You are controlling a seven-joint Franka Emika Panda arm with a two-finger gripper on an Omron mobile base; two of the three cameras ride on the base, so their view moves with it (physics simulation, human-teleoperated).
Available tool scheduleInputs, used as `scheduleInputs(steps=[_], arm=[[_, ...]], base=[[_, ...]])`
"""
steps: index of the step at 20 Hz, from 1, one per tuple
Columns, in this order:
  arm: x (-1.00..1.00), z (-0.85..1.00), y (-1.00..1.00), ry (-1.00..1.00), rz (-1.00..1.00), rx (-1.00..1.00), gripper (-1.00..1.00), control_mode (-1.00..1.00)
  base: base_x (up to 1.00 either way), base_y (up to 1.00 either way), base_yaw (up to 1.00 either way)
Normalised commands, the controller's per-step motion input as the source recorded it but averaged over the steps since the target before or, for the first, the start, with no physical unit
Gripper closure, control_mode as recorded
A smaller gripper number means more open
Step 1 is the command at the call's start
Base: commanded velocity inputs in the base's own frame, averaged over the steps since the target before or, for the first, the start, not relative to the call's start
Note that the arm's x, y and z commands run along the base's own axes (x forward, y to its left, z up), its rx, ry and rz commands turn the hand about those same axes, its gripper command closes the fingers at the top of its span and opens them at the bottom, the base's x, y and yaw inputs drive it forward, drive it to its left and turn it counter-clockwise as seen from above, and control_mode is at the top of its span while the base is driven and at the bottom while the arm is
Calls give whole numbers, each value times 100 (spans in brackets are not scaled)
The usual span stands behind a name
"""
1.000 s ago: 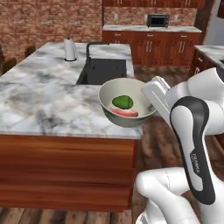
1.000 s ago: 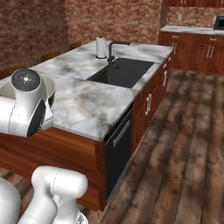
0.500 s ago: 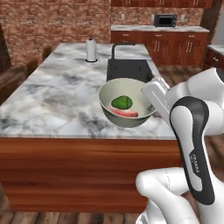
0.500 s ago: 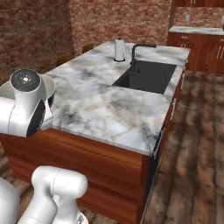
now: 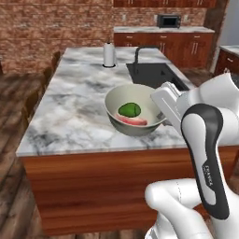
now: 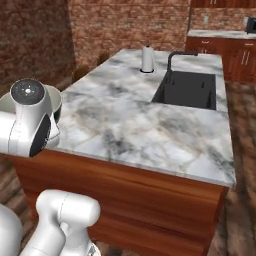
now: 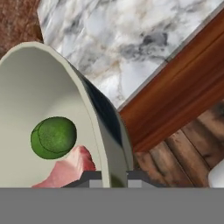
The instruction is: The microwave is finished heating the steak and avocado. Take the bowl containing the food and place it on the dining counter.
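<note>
The gripper is pinched on the rim of the bowl, one fingertip inside the wall and one outside, as the hand view shows at its lower edge. The bowl hangs from that one-sided grip, held roughly level in the left base view, with the avocado and the steak lying side by side on its floor. It sits in the air over the near edge of the dining counter; whether its base clears the marble or already touches it is hard to judge from these angles, though it looks slightly raised. Further out on the counter are the black sink with its faucet and a paper towel roll.

To set it down well, carry the bowl a little further in over the marble, away from the edge and short of the sink, keep the rim level so the food does not slide, lower until the base rests flat, and only then release
</note>
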Motion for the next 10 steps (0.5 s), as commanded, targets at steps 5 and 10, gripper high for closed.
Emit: scheduleInputs(steps=[5,10], arm=[[0,0,0,0,0,0,100,100],[0,0,0,0,0,0,100,100]], base=[[54,93,-36],[58,42,-19]])
